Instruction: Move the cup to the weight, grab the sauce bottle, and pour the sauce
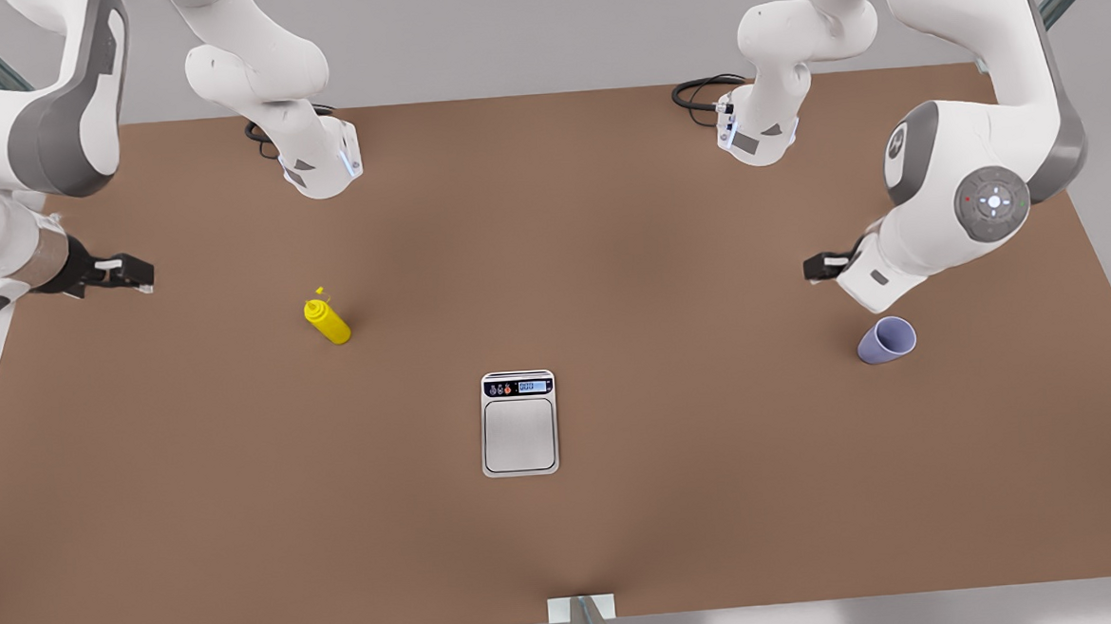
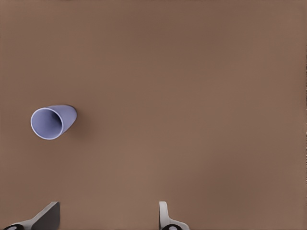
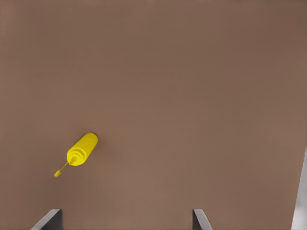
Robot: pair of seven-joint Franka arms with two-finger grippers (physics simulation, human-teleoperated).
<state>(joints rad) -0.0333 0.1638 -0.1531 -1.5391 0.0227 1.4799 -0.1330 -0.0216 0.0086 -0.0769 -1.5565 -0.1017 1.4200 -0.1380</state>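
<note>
The lavender-blue cup (image 1: 887, 340) stands on the brown table at the front view's right, its mouth open upward; the left wrist view looks down into the cup (image 2: 53, 121). My left gripper (image 1: 815, 268) (image 2: 106, 221) hovers open just behind the cup, apart from it. At the front view's left stands the yellow sauce bottle (image 1: 328, 321) (image 3: 82, 150), nozzle up. Farther left of the bottle my right gripper (image 1: 140, 275) (image 3: 125, 222) is open and holds nothing. The weight (image 1: 518, 422), a silver scale with a lit display, lies in the middle with a bare plate.
Both arm bases (image 1: 319, 163) (image 1: 760, 130) stand at the table's back edge with black cables (image 1: 696, 91) beside them. A small white bracket (image 1: 581, 610) sits at the near edge. Bare brown tabletop (image 1: 687, 277) separates cup, scale and bottle.
</note>
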